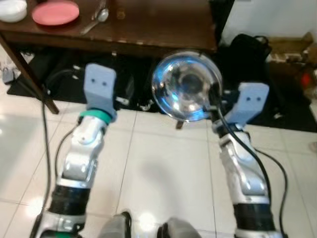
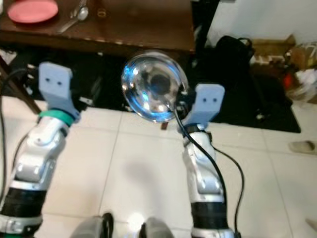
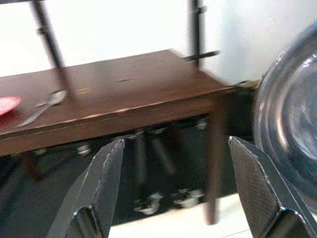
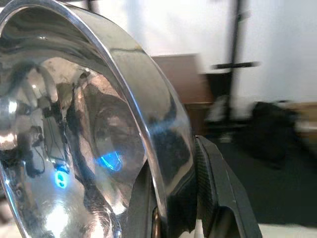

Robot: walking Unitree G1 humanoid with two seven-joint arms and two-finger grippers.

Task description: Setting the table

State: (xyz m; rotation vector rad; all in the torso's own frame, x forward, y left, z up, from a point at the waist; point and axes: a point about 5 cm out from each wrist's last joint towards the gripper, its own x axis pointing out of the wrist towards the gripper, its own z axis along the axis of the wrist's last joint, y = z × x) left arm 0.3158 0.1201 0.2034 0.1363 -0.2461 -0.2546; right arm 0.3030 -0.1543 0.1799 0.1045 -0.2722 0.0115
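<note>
White floor tiles (image 1: 163, 163) run up to a dark wooden table (image 1: 148, 29) at the top of the left eye view, where a pink plate (image 1: 55, 12), a white bowl (image 1: 12, 10) at the far left corner and a spoon (image 1: 98, 17) lie on the tabletop. In front of the table's edge, the right gripper (image 1: 214, 101) holds a shiny metal bowl (image 1: 184, 85) by its rim, tilted on edge so that its hollow faces the camera; it hangs in the air above the floor, short of the table. The left gripper (image 3: 173, 183) is raised beside it, apart from the bowl. From the right eye view, black bags (image 2: 237, 54) sit on the floor to the right of the table. Looking along the left wrist view, the two black fingers (image 3: 101, 183) stand spread wide with nothing between them, the table's edge and leg beyond, and the metal bowl's curve at one side. Seen through the right wrist view, the fingers (image 4: 218, 188) pinch the bowl's rim, one inside and one outside, and the mirrored inner wall shows blue glints.
</note>
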